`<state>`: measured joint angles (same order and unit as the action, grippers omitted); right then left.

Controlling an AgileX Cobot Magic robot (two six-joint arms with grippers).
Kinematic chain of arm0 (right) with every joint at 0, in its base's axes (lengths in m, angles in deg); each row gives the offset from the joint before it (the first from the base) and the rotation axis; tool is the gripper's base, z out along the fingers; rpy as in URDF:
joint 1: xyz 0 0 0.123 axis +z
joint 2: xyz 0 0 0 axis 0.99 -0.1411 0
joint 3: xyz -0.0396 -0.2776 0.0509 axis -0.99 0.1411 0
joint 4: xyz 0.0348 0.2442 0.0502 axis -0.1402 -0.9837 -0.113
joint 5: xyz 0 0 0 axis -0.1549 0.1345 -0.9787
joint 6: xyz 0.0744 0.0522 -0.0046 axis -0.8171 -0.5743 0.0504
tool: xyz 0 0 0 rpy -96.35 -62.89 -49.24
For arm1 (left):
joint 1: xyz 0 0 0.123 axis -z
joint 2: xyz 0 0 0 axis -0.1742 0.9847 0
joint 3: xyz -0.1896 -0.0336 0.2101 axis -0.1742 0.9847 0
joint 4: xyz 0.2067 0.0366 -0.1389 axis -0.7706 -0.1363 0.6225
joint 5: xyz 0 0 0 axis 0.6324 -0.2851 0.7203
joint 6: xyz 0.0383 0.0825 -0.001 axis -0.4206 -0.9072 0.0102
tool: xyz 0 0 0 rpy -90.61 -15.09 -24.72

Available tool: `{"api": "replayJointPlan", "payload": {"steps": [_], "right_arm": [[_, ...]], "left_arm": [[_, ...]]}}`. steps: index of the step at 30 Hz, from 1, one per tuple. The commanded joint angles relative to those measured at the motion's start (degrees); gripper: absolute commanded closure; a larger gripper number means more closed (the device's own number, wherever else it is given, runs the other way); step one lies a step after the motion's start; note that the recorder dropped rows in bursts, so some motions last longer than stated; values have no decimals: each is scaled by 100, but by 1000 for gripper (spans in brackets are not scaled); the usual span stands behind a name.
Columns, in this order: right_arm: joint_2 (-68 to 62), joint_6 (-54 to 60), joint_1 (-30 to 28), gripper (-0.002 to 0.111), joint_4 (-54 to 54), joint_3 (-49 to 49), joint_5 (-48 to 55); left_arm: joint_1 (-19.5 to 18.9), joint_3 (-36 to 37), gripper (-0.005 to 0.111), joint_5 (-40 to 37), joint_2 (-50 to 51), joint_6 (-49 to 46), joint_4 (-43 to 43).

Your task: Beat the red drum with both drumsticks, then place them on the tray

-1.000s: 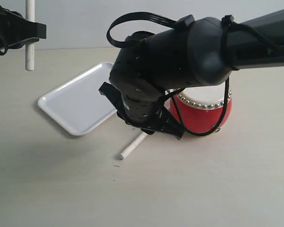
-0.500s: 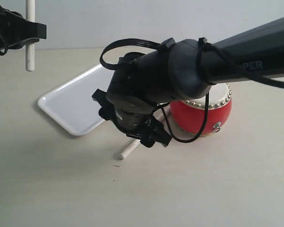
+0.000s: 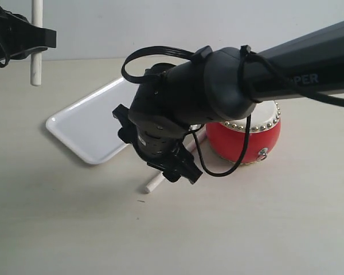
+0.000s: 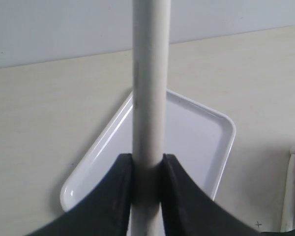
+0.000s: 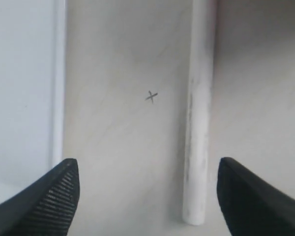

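Left jaws: clamped on the first stick [image 4: 150,98], held upright in the air, out past the far side of the tray [image 3: 86,129]. Right jaws: wide apart, nothing in them, hanging low over the second stick [image 5: 199,123].

Where things are: the second stick lies flat on the surface [image 3: 246,229] between tray and drum [image 3: 249,134], one end poking out under my right arm [image 3: 218,86], the other end running toward the drum. It sits beside the tray rim, not on the tray. In the right wrist view it lies closer to one finger than the other, not centred between them.

Progress, my guess: early. Only one stick is in hand, and the tray looks bare wherever I can see it. Can't tell from this whether the drum has been hit at all. Left to do: grab the second stick, beat the drum with both, put both on the tray.

Around: a small cross mark [image 5: 151,96] on the surface next to the second stick. A black cable [image 3: 218,166] loops down off my right arm, close in front of the drum.

In the way: the drum is near the stick's far end and the tray rim runs just alongside, so there's little room for the right jaws. My right arm hides most of the drum top and one tray corner in the exterior view. The cable could snag the drum.
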<state>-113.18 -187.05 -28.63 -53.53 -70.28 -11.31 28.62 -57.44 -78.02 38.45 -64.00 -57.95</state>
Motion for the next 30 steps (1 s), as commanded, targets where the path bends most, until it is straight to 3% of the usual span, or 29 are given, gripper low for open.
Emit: {"api": "replayJointPlan", "payload": {"steps": [1,16,20,25,30], "right_arm": [[-4,-1,-1,36,25,-44,-214],[-13,-1,-1,36,-47,-58,-346],[27,-1,-1,36,-403,-121,6],[65,37,-1,36,-386,-549,1214],[65,816,-93,36,-686,-991,1767]], "left_arm": [[35,17,107,48,-46,-46,24],[35,17,107,142,-46,-112,24],[35,17,107,142,-46,-197,24],[35,17,107,142,-46,-197,24],[35,17,107,142,-46,-197,24]]}}
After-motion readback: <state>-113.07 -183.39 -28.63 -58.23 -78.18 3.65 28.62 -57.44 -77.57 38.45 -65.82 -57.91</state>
